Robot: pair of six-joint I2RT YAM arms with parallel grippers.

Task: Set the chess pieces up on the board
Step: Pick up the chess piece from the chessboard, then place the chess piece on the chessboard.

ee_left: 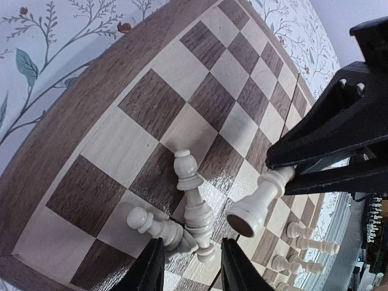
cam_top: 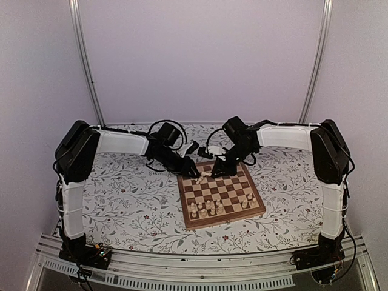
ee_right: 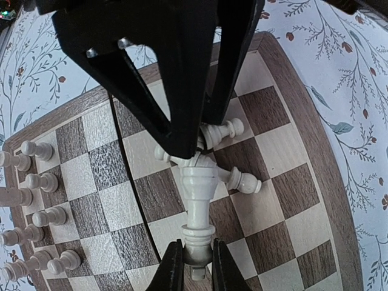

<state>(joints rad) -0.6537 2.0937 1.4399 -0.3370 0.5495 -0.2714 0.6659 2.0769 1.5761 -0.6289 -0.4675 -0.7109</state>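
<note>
The wooden checkered board (cam_top: 233, 182) lies mid-table. Several cream pieces (cam_top: 206, 209) stand on its near rows. At the far left corner, three pieces lie tumbled together (ee_left: 197, 215), also seen in the right wrist view (ee_right: 239, 179). My left gripper (cam_top: 195, 174) is open, and its fingers (ee_left: 151, 267) straddle the base of one lying piece without closing on it. My right gripper (cam_top: 213, 172) is shut on the head of a tall cream piece (ee_right: 199, 182). It holds that piece tilted just above the pile, base outward (ee_left: 254, 206).
Small black and white parts (cam_top: 200, 148) and cables of my arms show above the floral tabletop (cam_top: 133, 200) behind the board. The two grippers are nearly touching over the board's far left corner. More standing pieces (ee_right: 36, 182) fill the near rows.
</note>
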